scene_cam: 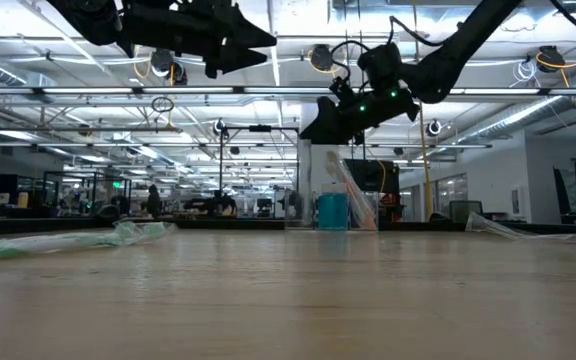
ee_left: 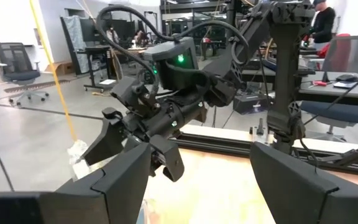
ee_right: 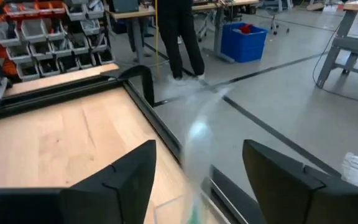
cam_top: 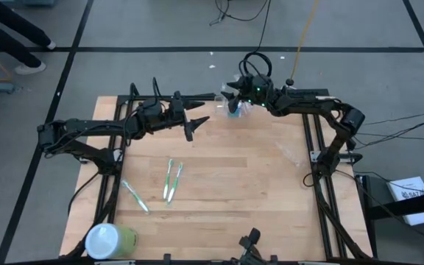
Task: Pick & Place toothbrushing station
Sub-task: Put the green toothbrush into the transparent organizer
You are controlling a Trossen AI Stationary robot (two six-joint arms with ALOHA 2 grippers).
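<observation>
Both arms matte black w/ looped black cables; right arm (cam_top: 300, 99) shows green LED nr wrist.

Robotics lab or workshop, open-plan. Evidence: wooden tabletop (cam_top: 219, 177) in a black frame on taped concrete floor (cam_top: 160, 29); ceiling trusses and strip lights (scene_cam: 268, 92); office chairs (ee_left: 14, 68); parts bins (ee_right: 36, 31); blue crate (ee_right: 244, 40); workbenches (ee_left: 340, 87).

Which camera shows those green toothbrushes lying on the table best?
The high view: the green toothbrushes lie in full on the wooden table, two side by side, a third nearer the green cylinder. The low view shows only a greenish blur at the left. Neither wrist view shows them.
</observation>
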